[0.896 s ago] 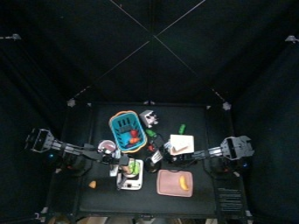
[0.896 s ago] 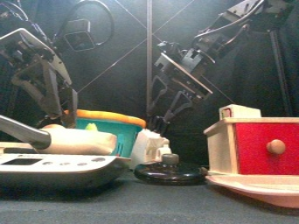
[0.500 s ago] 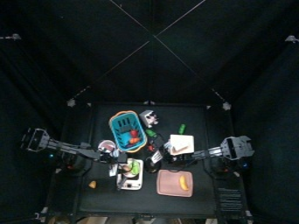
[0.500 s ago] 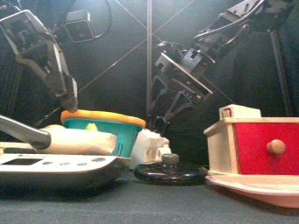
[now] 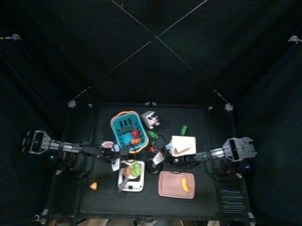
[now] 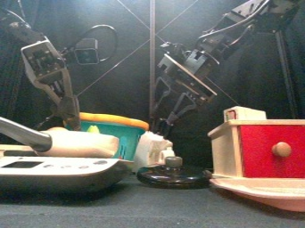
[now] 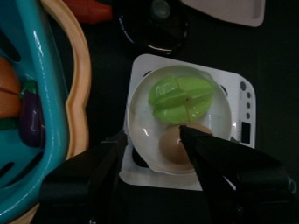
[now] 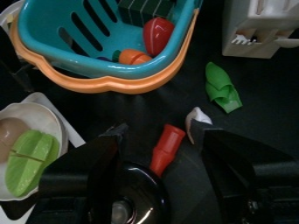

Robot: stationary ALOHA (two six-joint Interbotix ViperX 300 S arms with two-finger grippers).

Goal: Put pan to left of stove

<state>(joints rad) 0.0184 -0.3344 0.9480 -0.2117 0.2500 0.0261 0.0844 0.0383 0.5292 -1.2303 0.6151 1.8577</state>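
The pan (image 7: 177, 105) is small, round and greenish within, and it sits on the white stove (image 7: 237, 112). From the front, the pan (image 6: 74, 142) rests on top of the stove (image 6: 48, 167), with its dark grey handle (image 6: 18, 130) sticking out to the left. My left gripper (image 7: 170, 162) is open right above the pan and holds nothing. In the top view it (image 5: 119, 162) hangs by the stove (image 5: 131, 184). My right gripper (image 8: 172, 166) is open and empty over a red toy vegetable (image 8: 169, 149), right of the pan (image 8: 26, 150).
A teal basket (image 5: 125, 129) with toy food stands behind the stove. A black round lid (image 6: 174, 174) lies in the middle. A salmon-orange board (image 5: 175, 184) in front of a red-fronted box (image 6: 268, 147) stands at the right. A green leaf toy (image 8: 221, 87) lies near the basket.
My left arm has moved back a little, over the pan on the stove. The right arm and the things on the table have not moved.
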